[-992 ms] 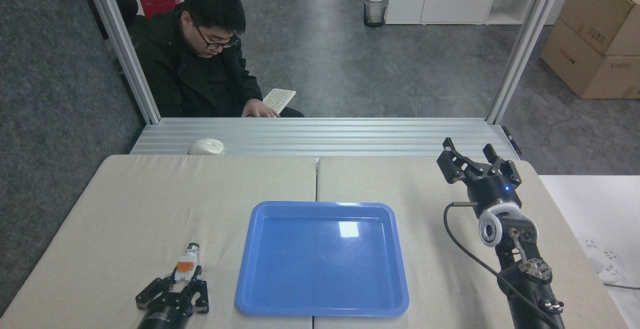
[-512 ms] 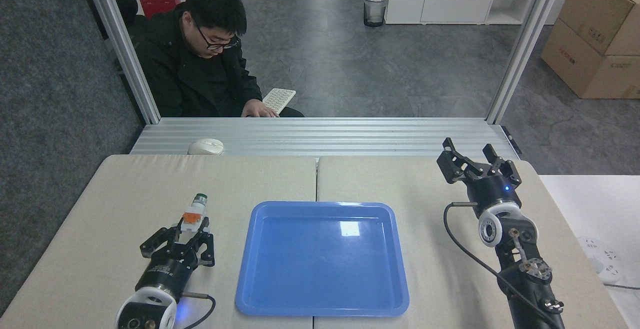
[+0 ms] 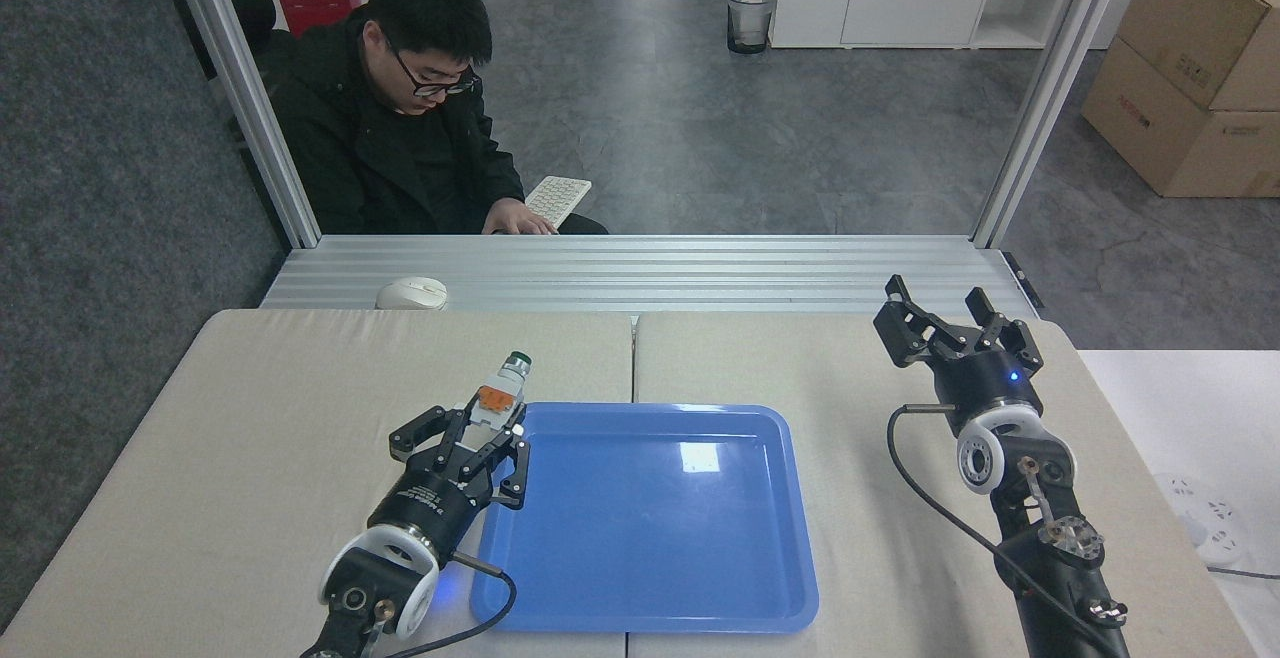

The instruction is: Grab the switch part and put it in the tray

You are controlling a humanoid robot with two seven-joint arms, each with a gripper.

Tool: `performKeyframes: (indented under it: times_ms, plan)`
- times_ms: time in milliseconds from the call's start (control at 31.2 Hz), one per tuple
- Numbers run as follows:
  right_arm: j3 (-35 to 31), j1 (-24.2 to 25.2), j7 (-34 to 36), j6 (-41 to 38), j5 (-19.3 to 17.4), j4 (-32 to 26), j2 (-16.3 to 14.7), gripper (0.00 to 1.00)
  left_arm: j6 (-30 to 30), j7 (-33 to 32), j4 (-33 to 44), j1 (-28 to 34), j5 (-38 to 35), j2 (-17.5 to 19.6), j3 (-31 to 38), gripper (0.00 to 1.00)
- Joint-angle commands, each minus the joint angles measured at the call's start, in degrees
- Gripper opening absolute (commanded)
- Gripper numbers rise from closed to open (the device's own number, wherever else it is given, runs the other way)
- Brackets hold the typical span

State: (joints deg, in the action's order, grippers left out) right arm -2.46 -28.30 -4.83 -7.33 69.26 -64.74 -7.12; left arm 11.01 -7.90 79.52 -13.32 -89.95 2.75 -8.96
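Note:
My left gripper [image 3: 488, 425] is shut on the switch part [image 3: 502, 388], a small white piece with an orange block and a dark green cap pointing up and away. It is held in the air over the left rim of the blue tray [image 3: 645, 516], near the tray's far left corner. The tray lies in the middle of the table and holds nothing. My right gripper [image 3: 944, 316] stands open at the right of the tray, well apart from it, with nothing between its fingers.
A white computer mouse [image 3: 411, 293] lies on the metal ledge beyond the table. A person sits behind the ledge with a hand on a keyboard [image 3: 557, 198]. A white power strip [image 3: 1200, 528] lies off the table's right edge.
My left gripper has carried the switch part up and to the right, from the table's left front to the tray's left rim. The right arm has not moved.

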Motion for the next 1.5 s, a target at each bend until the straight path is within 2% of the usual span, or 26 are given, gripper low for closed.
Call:
performKeyframes:
  times_ms: [0, 288, 480, 544, 576, 640, 736, 832, 960, 1152, 1472]
  plan:
    - [-0.08, 0.0, 0.0, -0.06, 0.0, 0.05, 0.0, 1.0, -0.55, -3.08, -12.89, -1.53, -6.2, -2.84, -11.78, 0.0]
    - [-0.09, 0.0, 0.0, -0.06, 0.0, -0.04, 0.0, 1.0, 0.16, -4.14, -12.29, -1.0, -5.76, -3.54, -13.36, 0.0]
    - [-0.09, 0.0, 0.0, -0.06, 0.0, 0.05, 0.0, 1.0, 0.07, -4.49, -8.43, -1.26, -5.68, -4.07, -13.46, 0.0]
    - [-0.09, 0.0, 0.0, -0.06, 0.0, 0.05, 0.0, 1.0, -0.02, -4.4, -7.02, -1.53, -5.68, -4.07, -13.46, 0.23]
    - [-0.09, 0.0, 0.0, -0.06, 0.0, -0.04, 0.0, 1.0, -0.19, -4.4, -6.58, -1.62, -5.68, -4.16, -13.46, 0.3]
    - [-0.17, 0.0, 0.0, -0.14, 0.0, 0.05, 0.0, 1.0, -0.37, -4.31, -5.35, -1.71, -5.59, -4.25, -13.37, 0.36]
    - [-0.17, 0.0, 0.0, -0.14, 0.0, 0.05, 0.0, 1.0, -1.07, -4.23, -2.89, -1.79, -5.5, -4.34, -13.02, 0.55]
    - [-0.17, 0.0, 0.0, -0.14, 0.0, -0.04, 0.0, 1.0, -3.09, -3.62, 0.8, -2.23, -5.15, -4.51, -12.58, 0.68]
    - [-0.26, 0.0, 0.0, -0.14, 0.0, 0.05, 0.0, 1.0, -7.4, -3.26, 3.01, -2.85, -5.15, -4.16, -11.44, 0.95]
    - [-0.44, 0.0, 0.0, -0.23, 0.0, 0.05, 0.0, 1.0, -8.37, -1.25, 3.19, -3.11, -4.01, -4.07, -5.91, 0.99]
    - [-0.44, 0.0, 0.0, -0.23, 0.0, 0.05, 0.0, 1.0, -8.9, 7.37, -0.59, -6.97, -1.55, -3.37, 12.19, 1.0]
